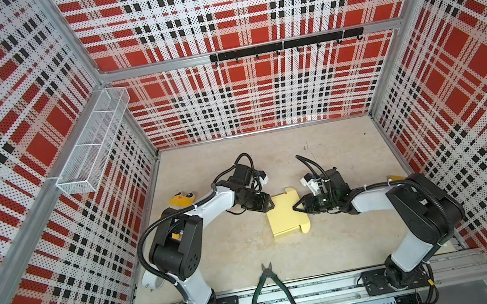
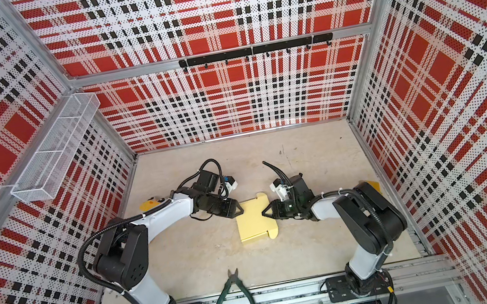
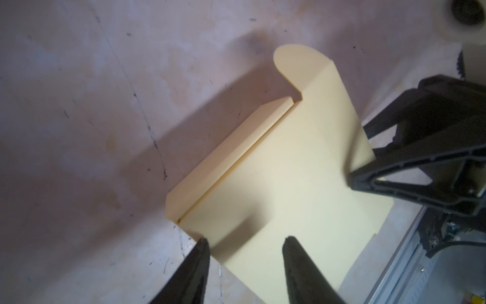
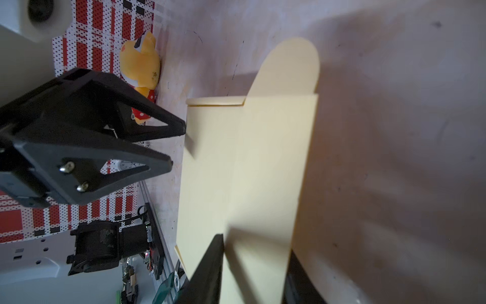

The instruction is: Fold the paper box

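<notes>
Pale yellow card: in both top views the paper box [image 1: 284, 216] lies mostly flat mid-table between my left gripper [image 1: 271, 203] and right gripper [image 1: 295, 208]. Left wrist: jaws half open over one corner, gripping nothing. Right wrist: likewise at the opposite edge. Best, I judge: pin one side, fold along the crease

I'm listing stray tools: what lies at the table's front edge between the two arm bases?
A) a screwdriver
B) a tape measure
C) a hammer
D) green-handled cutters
D: green-handled cutters lie there with their handles spread, seen in both top views.
</notes>
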Motion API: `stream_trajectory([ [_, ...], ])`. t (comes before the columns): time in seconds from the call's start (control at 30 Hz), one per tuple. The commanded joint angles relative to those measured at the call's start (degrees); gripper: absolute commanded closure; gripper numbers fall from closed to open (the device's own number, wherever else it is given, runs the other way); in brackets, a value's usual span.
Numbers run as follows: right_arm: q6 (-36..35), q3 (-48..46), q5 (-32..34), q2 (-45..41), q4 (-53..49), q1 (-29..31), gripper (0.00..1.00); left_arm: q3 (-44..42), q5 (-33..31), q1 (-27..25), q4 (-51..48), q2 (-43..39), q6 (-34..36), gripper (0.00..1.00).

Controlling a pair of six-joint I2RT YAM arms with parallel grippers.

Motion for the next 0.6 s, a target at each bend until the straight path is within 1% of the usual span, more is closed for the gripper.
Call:
stream_trajectory([
  [0.0, 1.39, -0.89, -0.99, -3.55, 3.93, 0.45, 0.6, -1.41, -3.07, 0.16, -1.04, 4.43, -0.4, 0.53],
  [0.17, 2.79, -2.09, -0.6, -4.13, 4.73, 0.26, 0.58, -2.41, -4.58, 1.1, -0.48, 4.28, 0.73, 0.57],
  [0.37, 5.18, -3.79, 0.15, -2.46, 8.31, 0.28, 0.59, -3.33, -4.6, 2.56, 0.36, 4.53, 0.94, 0.57],
  [0.47, 6.61, -4.29, 0.85, -0.93, 9.83, 0.28, 0.64, -3.86, -3.62, 2.83, 1.13, 4.94, 0.42, 0.58],
  [0.57, 9.76, -4.91, -0.09, 2.04, 15.75, 0.69, 0.69, -4.13, -2.87, 3.01, 1.81, 5.22, -0.17, 0.59],
])
